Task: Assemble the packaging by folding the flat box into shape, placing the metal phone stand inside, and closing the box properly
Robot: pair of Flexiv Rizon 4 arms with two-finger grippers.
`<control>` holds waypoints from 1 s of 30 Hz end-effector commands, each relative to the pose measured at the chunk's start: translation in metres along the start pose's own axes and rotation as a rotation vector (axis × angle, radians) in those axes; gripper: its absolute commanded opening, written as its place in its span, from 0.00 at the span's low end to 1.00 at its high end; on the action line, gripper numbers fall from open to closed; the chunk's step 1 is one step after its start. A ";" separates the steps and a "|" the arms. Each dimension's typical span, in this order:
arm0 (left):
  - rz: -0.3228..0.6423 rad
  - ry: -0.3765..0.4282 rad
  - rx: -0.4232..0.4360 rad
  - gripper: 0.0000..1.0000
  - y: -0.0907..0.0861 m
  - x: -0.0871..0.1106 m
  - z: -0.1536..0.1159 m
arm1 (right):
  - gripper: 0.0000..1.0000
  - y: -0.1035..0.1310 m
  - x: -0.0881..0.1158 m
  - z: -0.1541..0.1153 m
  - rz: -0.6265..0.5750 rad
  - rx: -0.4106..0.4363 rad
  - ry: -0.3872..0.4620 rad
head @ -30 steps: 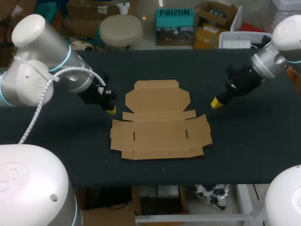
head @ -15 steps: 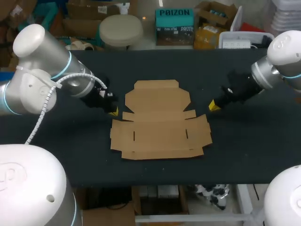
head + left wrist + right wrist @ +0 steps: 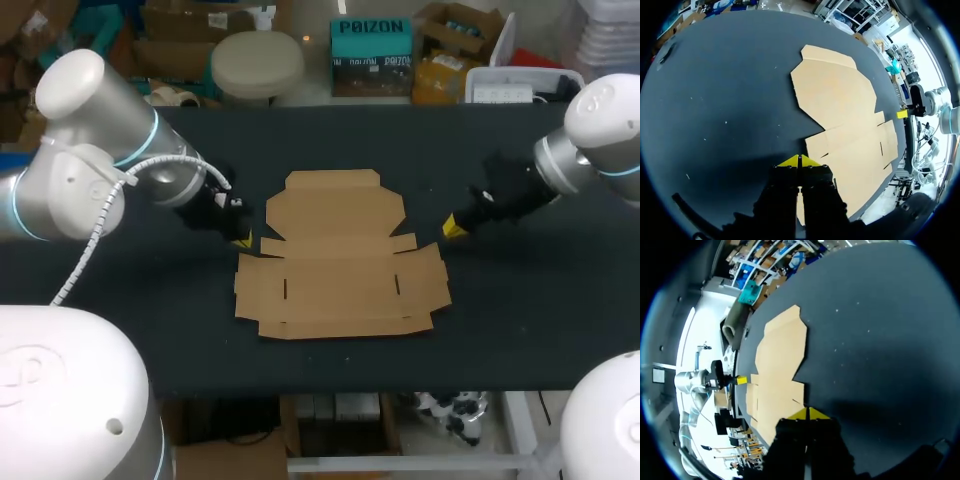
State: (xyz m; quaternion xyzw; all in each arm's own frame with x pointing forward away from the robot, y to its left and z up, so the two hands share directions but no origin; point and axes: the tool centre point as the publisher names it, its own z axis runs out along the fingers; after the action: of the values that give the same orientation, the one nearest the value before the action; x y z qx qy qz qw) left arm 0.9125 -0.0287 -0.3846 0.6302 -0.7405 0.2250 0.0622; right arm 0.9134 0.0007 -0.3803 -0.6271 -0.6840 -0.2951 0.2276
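Note:
A flat brown cardboard box blank lies unfolded in the middle of the black table. My left gripper is shut and empty, its yellow tips low at the blank's left edge. In the left wrist view the gripper has its tips pressed together, right at the cardboard. My right gripper is shut and empty, just off the blank's right edge. In the right wrist view that gripper sits beside the cardboard. No metal phone stand shows in any view.
The black table stretches bare around the blank on every side. The other arm's yellow tips appear across the cardboard in each wrist view.
My left gripper has edged slightly right toward the blank's left edge. My right gripper has moved a little left and closer to the blank's right flap. The cardboard has not moved.

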 end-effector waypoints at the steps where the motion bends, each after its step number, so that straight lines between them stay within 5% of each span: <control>1: -0.005 -0.006 -0.007 0.00 -0.003 -0.001 0.010 | 0.00 0.010 -0.007 0.011 -0.001 0.014 0.024; 30: 0.007 0.037 -0.024 0.00 -0.003 0.004 0.024 | 0.00 0.017 -0.009 0.048 -0.046 0.035 0.045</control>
State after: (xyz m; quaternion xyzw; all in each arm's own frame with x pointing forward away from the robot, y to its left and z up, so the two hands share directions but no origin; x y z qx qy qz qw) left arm 0.9186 -0.0420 -0.4016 0.6225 -0.7442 0.2275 0.0827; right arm 0.9307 0.0265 -0.4158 -0.6021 -0.6979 -0.3020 0.2435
